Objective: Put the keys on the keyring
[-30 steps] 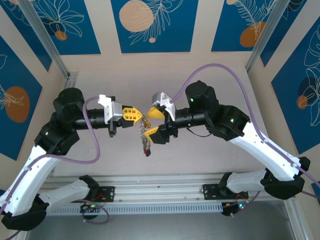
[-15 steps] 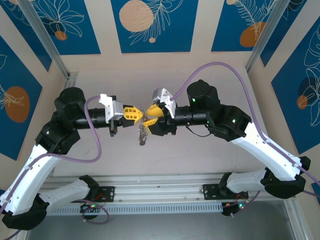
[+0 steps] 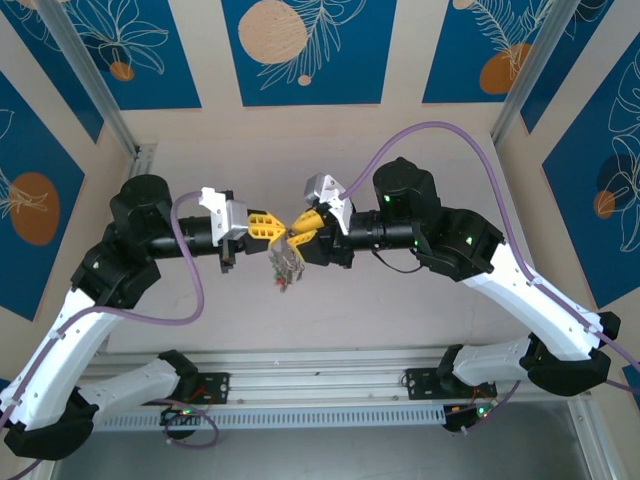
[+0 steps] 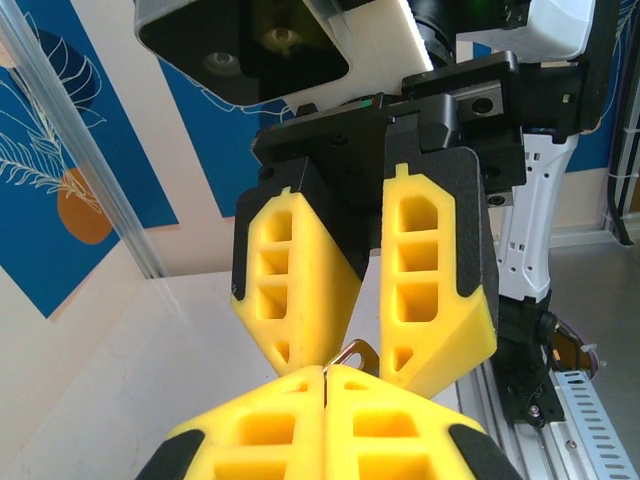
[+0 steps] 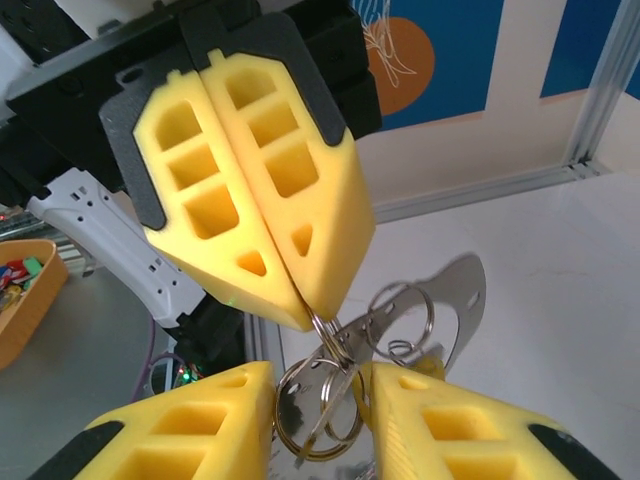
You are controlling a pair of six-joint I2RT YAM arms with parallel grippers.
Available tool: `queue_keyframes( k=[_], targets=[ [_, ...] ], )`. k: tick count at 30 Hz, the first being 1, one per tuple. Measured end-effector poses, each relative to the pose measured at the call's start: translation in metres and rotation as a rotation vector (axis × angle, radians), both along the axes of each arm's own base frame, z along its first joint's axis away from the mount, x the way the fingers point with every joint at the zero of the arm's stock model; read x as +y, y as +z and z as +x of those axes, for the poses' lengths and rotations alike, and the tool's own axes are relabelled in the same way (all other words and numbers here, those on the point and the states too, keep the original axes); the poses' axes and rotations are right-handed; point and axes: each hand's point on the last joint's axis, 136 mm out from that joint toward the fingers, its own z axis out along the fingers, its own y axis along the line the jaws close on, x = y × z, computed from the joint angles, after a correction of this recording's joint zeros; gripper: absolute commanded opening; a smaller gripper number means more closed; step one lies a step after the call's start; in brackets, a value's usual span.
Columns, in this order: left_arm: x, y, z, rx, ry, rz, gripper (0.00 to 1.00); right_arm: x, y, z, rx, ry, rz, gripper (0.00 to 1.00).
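My left gripper and right gripper meet tip to tip above the table. The left gripper is shut on a thin grey wire of the keyring, which runs up between its pads. In the right wrist view the same keyring leaves the left gripper's closed tips, linked to more split rings and the flat silver keys. My right gripper is still partly open, with its fingers on either side of that bunch. The rest of the bunch dangles below the two grippers.
An orange bin with small coloured pieces sits near the arm bases. Aluminium frame posts stand at the back corners, and a rail runs along the near edge. Pale table lies below the grippers.
The right gripper's jaws have narrowed from wide apart to partly open around the bunch of keys. The hanging bunch has drawn up and hangs shorter. The left gripper has stayed shut in place.
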Motion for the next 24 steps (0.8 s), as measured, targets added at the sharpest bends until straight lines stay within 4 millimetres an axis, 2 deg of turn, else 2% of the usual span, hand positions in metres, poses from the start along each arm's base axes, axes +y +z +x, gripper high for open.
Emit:
queue_keyframes(
  k=[3,6,8,12,15,20,24],
  targets=[
    [0.000,0.000,0.000,0.000,0.001,0.000,0.00,-0.002,-0.001,0.002,0.000,-0.013,-0.008,0.30],
    [0.000,0.000,0.000,-0.001,0.000,0.000,0.00,-0.004,-0.001,0.001,0.003,-0.017,-0.004,0.43],
    [0.000,0.000,0.000,-0.001,0.000,-0.001,0.00,-0.007,-0.003,-0.001,0.005,-0.015,-0.003,0.44],
    [0.000,0.000,0.000,-0.001,-0.001,-0.001,0.00,-0.011,-0.002,-0.003,0.000,-0.011,0.005,0.34],
    [0.000,0.000,0.000,-0.001,0.000,0.000,0.00,-0.012,0.000,-0.002,0.005,-0.015,0.013,0.30],
    [0.000,0.000,0.000,-0.001,-0.001,-0.001,0.00,-0.013,0.001,-0.001,0.008,-0.018,0.015,0.25],
    [0.000,0.000,-0.001,-0.001,-0.005,-0.001,0.00,-0.011,-0.001,0.000,0.013,-0.017,0.010,0.26]
  ],
)
